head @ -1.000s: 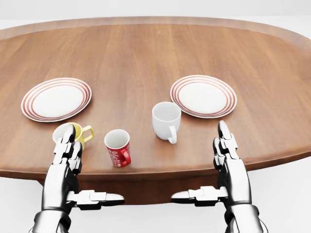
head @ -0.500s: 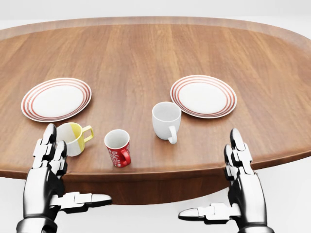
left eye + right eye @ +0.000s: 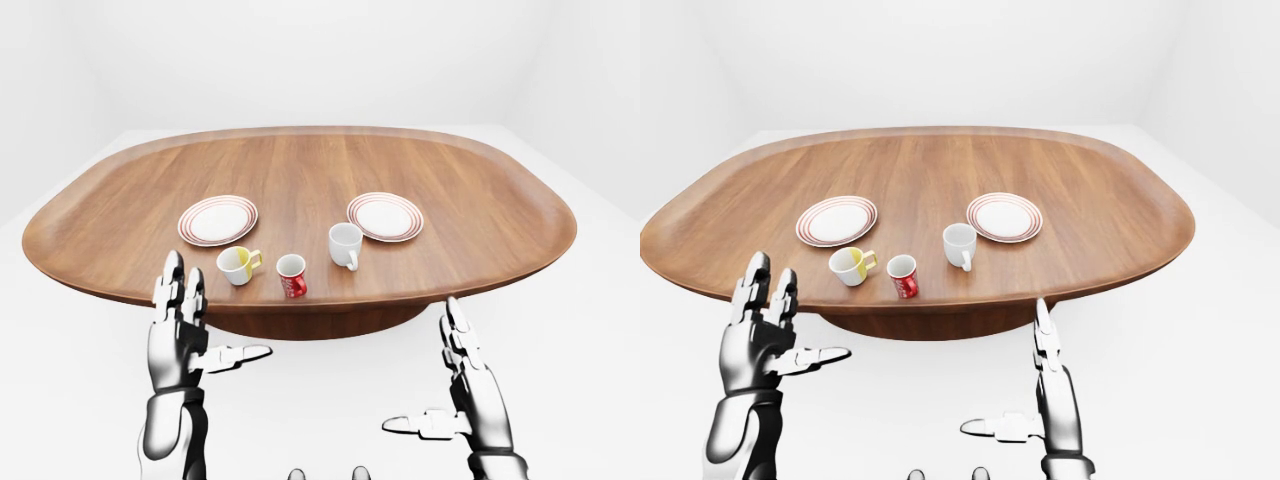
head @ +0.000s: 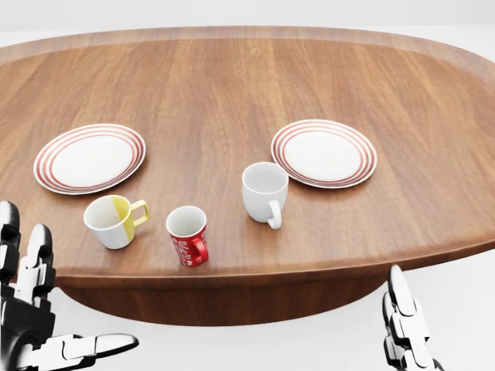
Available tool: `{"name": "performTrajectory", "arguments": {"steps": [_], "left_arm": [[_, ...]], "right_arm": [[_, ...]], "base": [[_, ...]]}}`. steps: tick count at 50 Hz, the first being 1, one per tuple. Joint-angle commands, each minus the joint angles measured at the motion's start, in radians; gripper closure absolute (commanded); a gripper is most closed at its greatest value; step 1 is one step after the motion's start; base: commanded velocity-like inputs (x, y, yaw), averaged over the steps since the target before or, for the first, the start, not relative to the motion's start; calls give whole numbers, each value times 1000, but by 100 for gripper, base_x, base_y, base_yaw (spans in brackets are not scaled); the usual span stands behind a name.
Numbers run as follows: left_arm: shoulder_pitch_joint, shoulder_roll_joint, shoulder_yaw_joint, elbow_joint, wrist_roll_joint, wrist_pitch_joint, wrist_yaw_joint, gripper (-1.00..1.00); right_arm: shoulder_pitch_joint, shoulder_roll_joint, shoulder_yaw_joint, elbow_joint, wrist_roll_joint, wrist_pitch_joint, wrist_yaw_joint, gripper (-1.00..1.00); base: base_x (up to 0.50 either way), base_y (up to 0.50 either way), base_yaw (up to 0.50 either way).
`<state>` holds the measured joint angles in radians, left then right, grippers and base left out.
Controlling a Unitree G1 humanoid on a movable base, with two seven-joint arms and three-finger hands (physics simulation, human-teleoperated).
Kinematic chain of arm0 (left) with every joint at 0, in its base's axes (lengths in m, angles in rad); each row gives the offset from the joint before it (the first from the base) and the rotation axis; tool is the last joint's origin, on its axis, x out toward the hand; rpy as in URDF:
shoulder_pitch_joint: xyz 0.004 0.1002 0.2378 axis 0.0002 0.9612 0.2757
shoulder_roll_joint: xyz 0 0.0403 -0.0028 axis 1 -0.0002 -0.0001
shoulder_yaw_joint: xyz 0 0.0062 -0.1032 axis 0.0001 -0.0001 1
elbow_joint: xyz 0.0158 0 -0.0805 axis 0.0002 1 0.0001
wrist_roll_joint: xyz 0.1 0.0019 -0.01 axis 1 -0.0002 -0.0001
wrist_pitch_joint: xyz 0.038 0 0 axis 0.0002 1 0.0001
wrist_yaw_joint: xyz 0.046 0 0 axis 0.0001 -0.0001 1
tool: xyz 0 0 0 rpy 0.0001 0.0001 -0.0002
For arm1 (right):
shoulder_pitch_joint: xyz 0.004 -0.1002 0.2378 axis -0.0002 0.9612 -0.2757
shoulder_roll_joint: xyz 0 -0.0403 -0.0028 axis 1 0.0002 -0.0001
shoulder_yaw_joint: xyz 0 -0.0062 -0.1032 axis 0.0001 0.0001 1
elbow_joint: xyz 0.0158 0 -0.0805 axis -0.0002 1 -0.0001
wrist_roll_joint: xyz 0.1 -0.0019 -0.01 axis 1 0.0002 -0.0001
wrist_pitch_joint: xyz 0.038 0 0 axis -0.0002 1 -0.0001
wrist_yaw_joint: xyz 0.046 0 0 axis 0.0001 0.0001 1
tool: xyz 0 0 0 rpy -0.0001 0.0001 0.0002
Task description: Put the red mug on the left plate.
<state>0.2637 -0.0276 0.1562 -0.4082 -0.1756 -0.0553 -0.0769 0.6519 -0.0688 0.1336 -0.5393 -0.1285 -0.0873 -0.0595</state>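
The small red ceramic mug (image 4: 188,234) sits near the oval wooden table (image 4: 232,85)'s bottom edge in the head view, so a clumsy reach could knock it off (or bump the yellow-and-white mug (image 4: 113,220) beside it). The red-ringed white left plate (image 4: 90,157) waits nearby. The left hand (image 3: 185,335) and right hand (image 3: 462,395) hang below the table, fingers spread, holding nothing.

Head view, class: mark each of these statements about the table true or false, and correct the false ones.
1. The red mug stands upright on the wooden table. True.
2. The red mug already sits on the left plate. False: it stands on bare wood, below and right of that plate.
3. The white mug lies between the red mug and the right plate. True.
4. The left hand grips the yellow mug. False: its fingers are open, off the table.
5. The right hand is open and empty. True.
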Motion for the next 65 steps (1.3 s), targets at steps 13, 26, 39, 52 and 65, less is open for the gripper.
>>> {"name": "performTrajectory", "arguments": {"steps": [13,26,39,52,65], "left_arm": [[28,-10,-4,-32,7,-6,-28,-100],[26,-9,-6,-28,8,-7,-27,-100],[27,-8,-7,-29,8,-6,-25,-100],[23,-7,-8,-28,11,-3,-23,-100],[22,-7,-8,-29,11,0,-21,-100]], "right_arm": [[65,-76,64,-47,-22,0,-89,-100],[59,-63,58,-58,-29,0,-113,-100],[70,-75,67,-57,-27,0,-119,-100],[75,-79,67,-57,-24,0,-122,-100],[77,-81,68,-63,-24,0,-120,-100]], "base": [[0,0,0],[0,15,0],[5,50,0],[10,50,0],[10,50,0]]}}
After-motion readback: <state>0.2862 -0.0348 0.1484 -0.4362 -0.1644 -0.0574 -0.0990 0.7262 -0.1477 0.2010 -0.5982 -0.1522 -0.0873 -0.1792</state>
